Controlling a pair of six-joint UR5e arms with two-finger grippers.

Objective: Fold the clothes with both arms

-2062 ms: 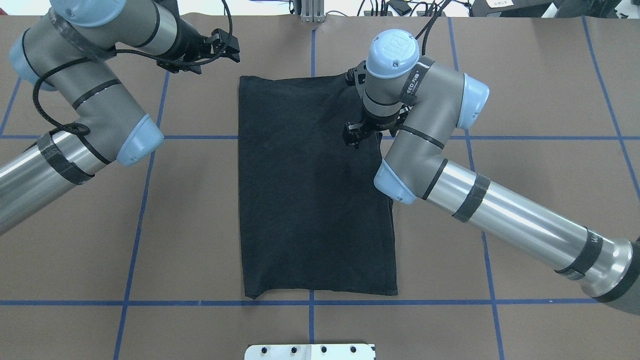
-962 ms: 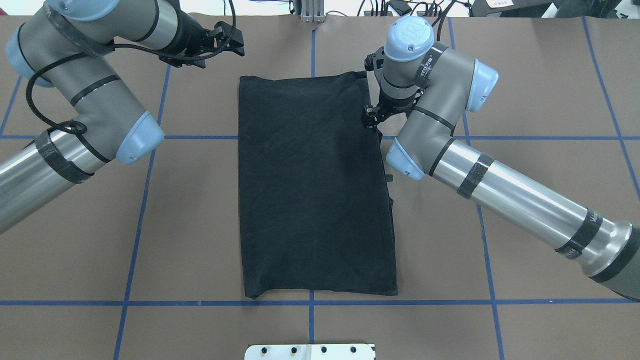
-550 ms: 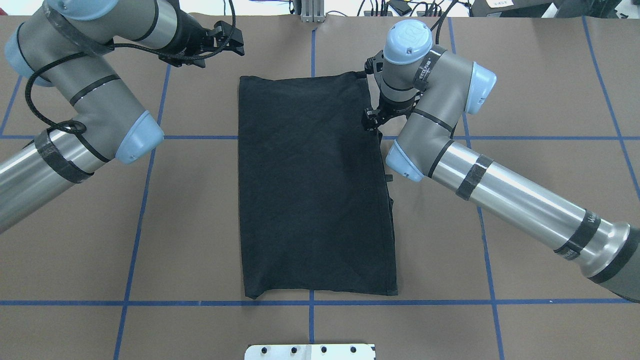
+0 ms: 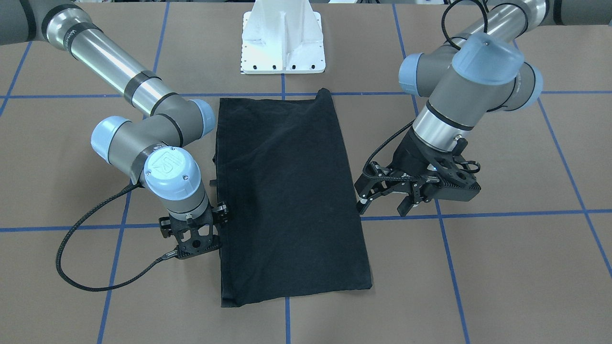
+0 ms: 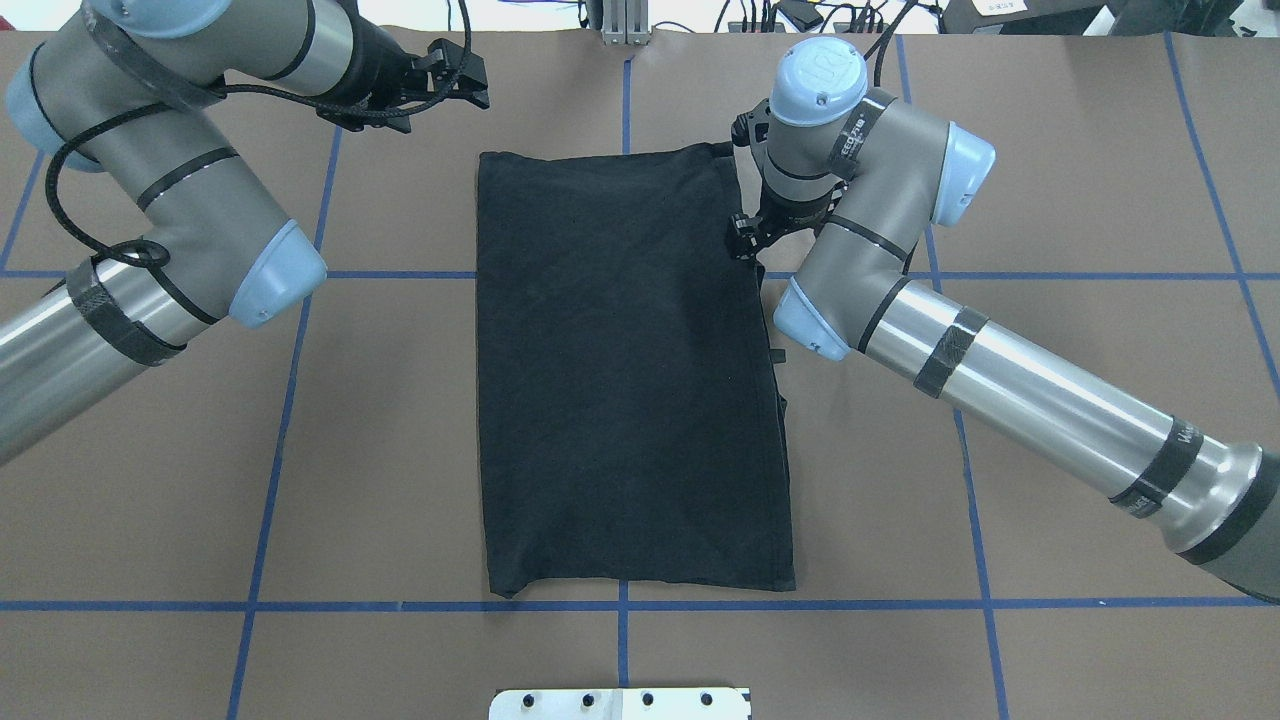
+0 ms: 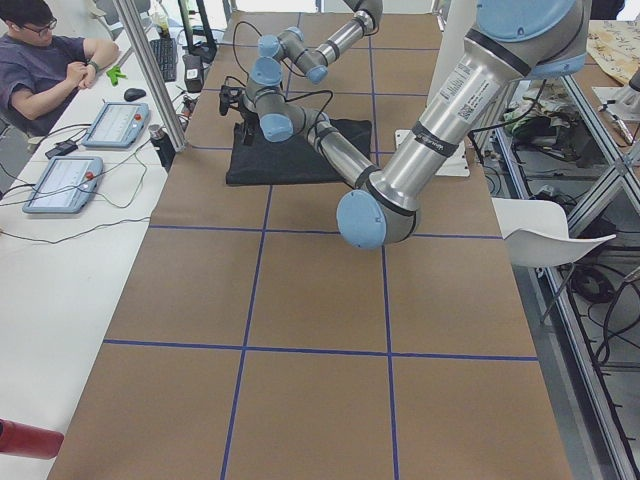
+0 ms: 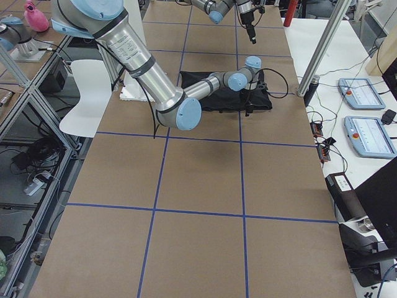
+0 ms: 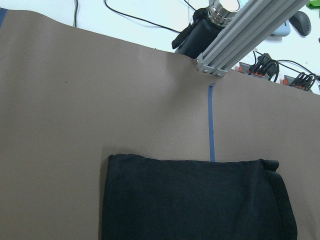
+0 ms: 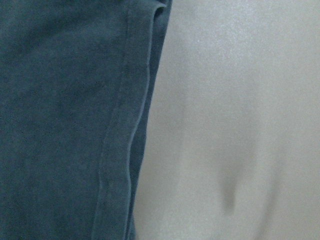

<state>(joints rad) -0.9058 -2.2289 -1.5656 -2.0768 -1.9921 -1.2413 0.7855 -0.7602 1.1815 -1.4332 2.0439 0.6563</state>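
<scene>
The T-shirt [image 5: 632,375] lies flat at the centre of the table [image 5: 1090,150], already narrowed to a long black rectangle running 12 to 6 o'clock in the overhead view (sleeves and chest print are out of sight, presumably folded under). By that look the lengthwise folds are done, and a crosswise fold, bringing the far end to the near end, is probably what is left. The right arm [image 5: 1000,370] reaches to the shirt's 2 o'clock edge. The right end effector [image 5: 745,238] points down just beside the cloth, its fingers spread. The left end effector [image 4: 384,204] hovers off the 11 o'clock corner, fingers spread and holding nothing, so that corner is not yet gripped.
</scene>
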